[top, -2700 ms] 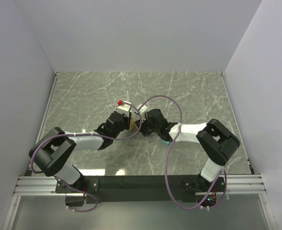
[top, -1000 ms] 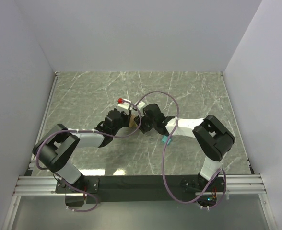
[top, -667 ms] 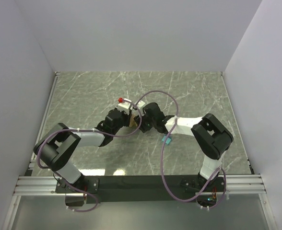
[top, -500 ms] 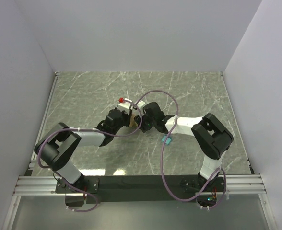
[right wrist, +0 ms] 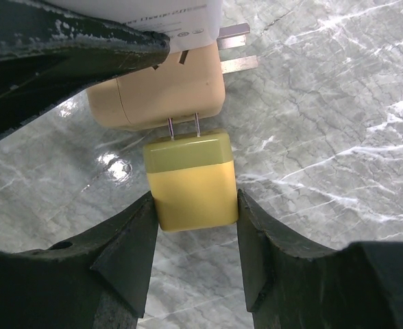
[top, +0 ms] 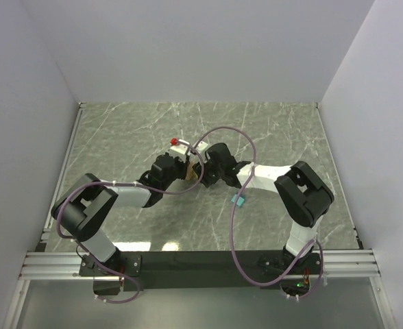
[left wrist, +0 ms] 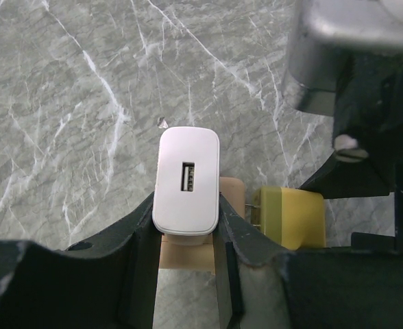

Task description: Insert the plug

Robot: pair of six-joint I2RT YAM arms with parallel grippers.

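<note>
A yellow plug (right wrist: 191, 188) sits between the fingers of my right gripper (right wrist: 194, 202). Its two thin metal prongs (right wrist: 184, 126) reach into a tan adapter block (right wrist: 164, 96), with a short length of prong still showing. My left gripper (left wrist: 186, 209) is shut on a white USB charger (left wrist: 186, 178) that sits on the same tan block (left wrist: 232, 195). The yellow plug (left wrist: 289, 216) shows just right of it. In the top view both grippers meet at the table's middle, the left (top: 179, 166) and the right (top: 201, 171), around the tan block (top: 188, 175).
A white piece with a red tip (top: 173, 142) sticks out beyond the left gripper. Purple cables (top: 237, 205) loop over both arms. A small teal piece (top: 238, 199) lies under the right forearm. White walls enclose the marble table (top: 277, 130) on three sides.
Both grippers, with the block, charger and yellow plug between them, have shifted slightly away from the bases. The right arm's elbow has drawn in towards the middle.
</note>
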